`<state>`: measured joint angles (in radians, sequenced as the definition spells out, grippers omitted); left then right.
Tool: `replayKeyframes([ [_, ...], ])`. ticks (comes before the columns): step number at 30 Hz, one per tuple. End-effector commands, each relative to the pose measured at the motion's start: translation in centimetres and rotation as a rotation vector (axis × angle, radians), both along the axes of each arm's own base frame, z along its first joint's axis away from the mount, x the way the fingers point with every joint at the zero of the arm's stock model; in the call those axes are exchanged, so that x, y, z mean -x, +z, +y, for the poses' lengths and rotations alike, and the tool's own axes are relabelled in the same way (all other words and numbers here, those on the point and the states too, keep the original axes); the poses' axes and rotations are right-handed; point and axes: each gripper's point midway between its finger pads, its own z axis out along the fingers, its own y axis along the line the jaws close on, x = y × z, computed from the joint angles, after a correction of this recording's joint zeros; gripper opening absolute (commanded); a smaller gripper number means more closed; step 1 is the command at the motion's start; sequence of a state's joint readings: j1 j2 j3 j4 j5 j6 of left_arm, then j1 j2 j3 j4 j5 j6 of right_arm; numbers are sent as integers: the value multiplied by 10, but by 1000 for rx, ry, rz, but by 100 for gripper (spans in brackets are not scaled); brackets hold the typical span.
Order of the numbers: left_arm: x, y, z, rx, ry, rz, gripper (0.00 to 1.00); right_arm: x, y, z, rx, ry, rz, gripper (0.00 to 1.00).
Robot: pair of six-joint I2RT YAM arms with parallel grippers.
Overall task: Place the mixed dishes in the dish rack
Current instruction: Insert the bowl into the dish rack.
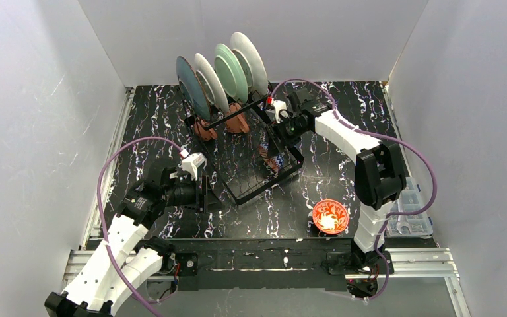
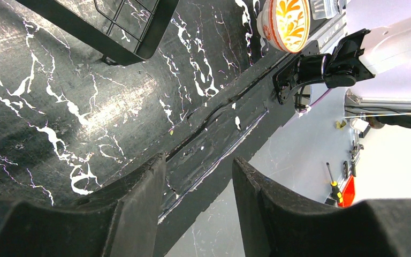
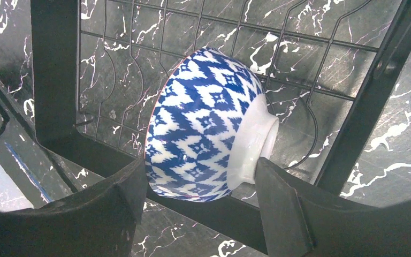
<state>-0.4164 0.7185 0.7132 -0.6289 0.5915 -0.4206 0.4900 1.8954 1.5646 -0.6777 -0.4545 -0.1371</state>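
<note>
The black wire dish rack [image 1: 254, 178] stands mid-table. Four plates stand upright in its far slots: dark teal [image 1: 190, 86], white [image 1: 210, 82], pale green [image 1: 230, 71] and another pale one [image 1: 251, 59]. Two terracotta mugs [image 1: 204, 129] [image 1: 237, 122] sit below them. A bowl, blue-and-white outside [image 3: 203, 128], lies on its side on the rack grid [image 1: 272, 158]. My right gripper [image 3: 200, 168] [image 1: 277, 134] is closed on it, one finger by the rim, one by the foot. A red-patterned bowl [image 1: 330, 216] [image 2: 286, 21] sits upright near the table's front. My left gripper [image 2: 199, 163] [image 1: 202, 190] is open and empty, left of the rack.
A clear plastic box [image 1: 412, 205] sits off the table's right edge. White walls close in the left, back and right. The right arm's base [image 2: 321, 67] stands close to the red bowl. A rack corner [image 2: 123, 27] shows in the left wrist view.
</note>
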Motion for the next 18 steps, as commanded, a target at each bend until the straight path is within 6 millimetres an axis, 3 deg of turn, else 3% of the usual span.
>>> replayKeyframes([
  [1, 3, -2, -2, 6, -18, 6, 48, -5, -8, -8, 31, -33, -21, 61],
  [12, 3, -2, -2, 5, -19, 9, 50, -8, -6, -8, 27, -42, -39, 81],
  [13, 3, -2, -2, 5, -19, 9, 50, -8, -6, -8, 28, -44, -40, 85],
  [14, 3, -2, -2, 4, -20, 8, 50, -9, -5, -8, 27, -46, -42, 96],
  [15, 3, -2, -2, 5, -19, 8, 50, -9, -5, -7, 25, -46, -44, 98],
  [18, 3, -2, -2, 5, -21, 8, 50, -8, -2, -7, 25, -46, -41, 98],
])
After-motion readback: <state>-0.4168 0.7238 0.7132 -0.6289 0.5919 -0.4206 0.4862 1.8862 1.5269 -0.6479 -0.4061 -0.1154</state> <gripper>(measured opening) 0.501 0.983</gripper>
